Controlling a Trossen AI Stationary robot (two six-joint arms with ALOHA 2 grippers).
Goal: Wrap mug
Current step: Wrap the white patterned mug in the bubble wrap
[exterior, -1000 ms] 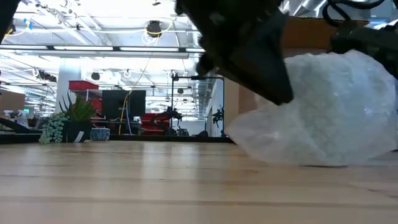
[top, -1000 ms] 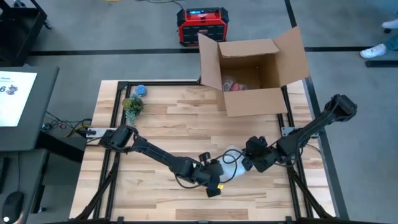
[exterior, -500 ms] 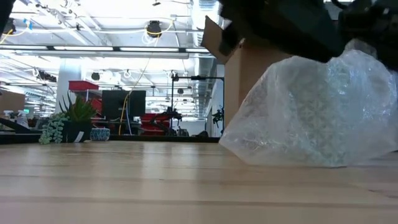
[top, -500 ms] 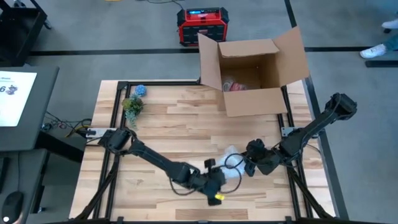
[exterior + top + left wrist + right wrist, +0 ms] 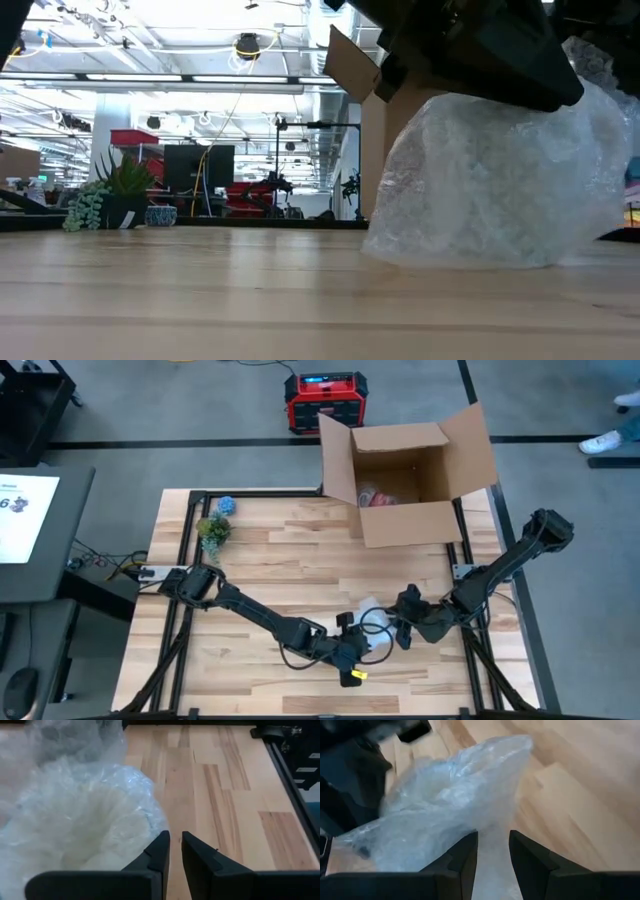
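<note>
1. The left end effector [image 5: 175,851] is hovering just beside the bubble wrap bundle [image 5: 372,622], its fingers nearly pressed together on nothing.
2. The right end effector [image 5: 492,851] is pinching the bundle's wrap on the opposite side.
3. The bundle is sitting on the table [image 5: 280,550], well short of the cardboard box [image 5: 405,470].

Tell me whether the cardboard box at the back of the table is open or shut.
Open. The high view shows the cardboard box with flaps raised and a reddish item lying inside on its floor.
</note>
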